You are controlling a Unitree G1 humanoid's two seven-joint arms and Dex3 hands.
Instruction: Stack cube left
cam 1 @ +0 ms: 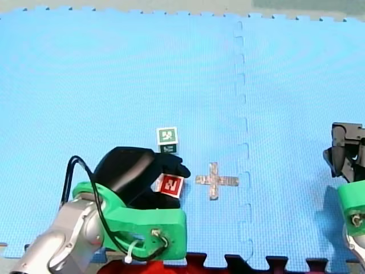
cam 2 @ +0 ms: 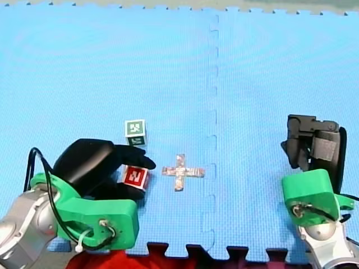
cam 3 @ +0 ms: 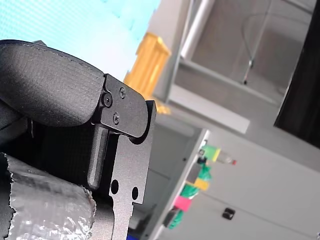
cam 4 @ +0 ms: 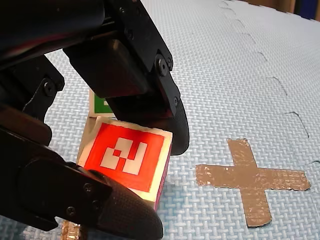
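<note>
Between the left hand's [cam 2: 100, 163] fingers the red cube [cam 2: 135, 177] is sitting clamped — grasping looks done, stacking not yet. Just beyond the fingertips the green cube [cam 2: 135, 132] is waiting; the right hand [cam 2: 311, 147] is hanging empty, well apart.

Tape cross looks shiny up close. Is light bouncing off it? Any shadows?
Second wrist view: yes, the tape cross glints pale where light hits it, and the red cube in the left hand slightly darkens the mat beneath. First head view: a soft shadow lies on the mat beside the right hand.
</note>
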